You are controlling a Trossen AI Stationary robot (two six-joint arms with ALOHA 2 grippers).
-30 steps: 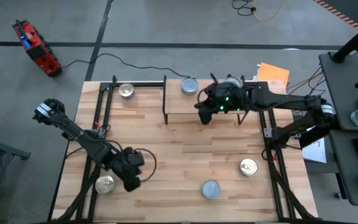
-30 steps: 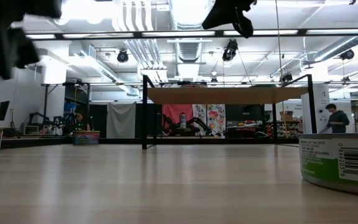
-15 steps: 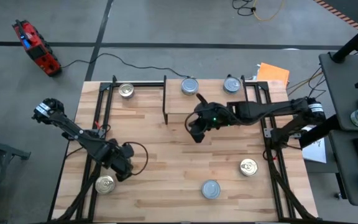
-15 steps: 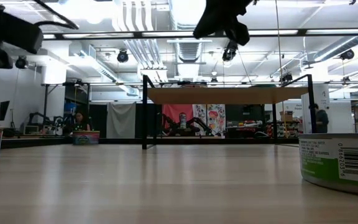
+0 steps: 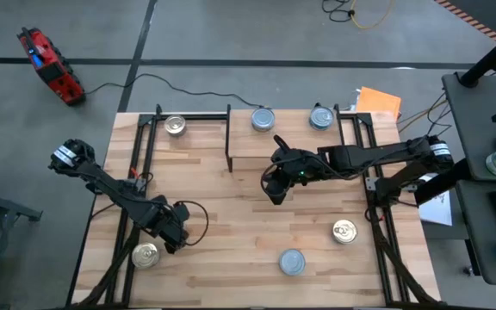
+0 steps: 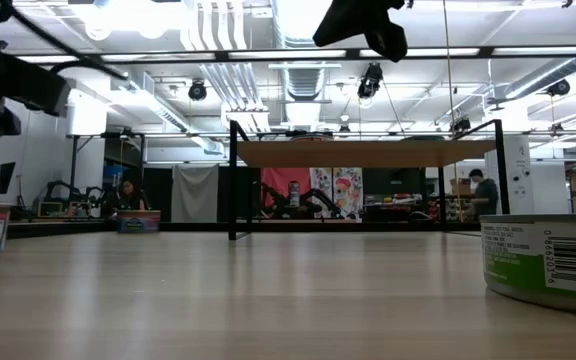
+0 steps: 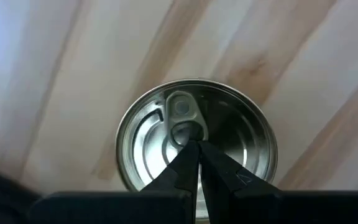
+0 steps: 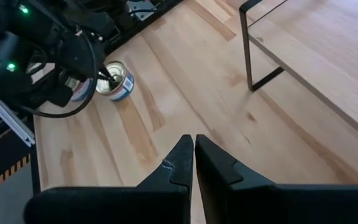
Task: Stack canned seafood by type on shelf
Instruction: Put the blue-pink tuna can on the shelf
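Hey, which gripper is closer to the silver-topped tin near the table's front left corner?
Left. The left gripper, shut, hovers just above and beside the silver-topped tin. The right gripper, shut, is far off near mid-table, in front of the shelf.

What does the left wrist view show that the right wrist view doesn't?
Only the left wrist view shows the silver-topped tin's lid and pull tab up close, directly beyond the left gripper's shut fingers, with nothing held.

Only the right wrist view shows the shelf, its black leg, the right gripper shut and empty above bare wood, and much of the left arm.

Both show that same tin and the wooden tabletop.
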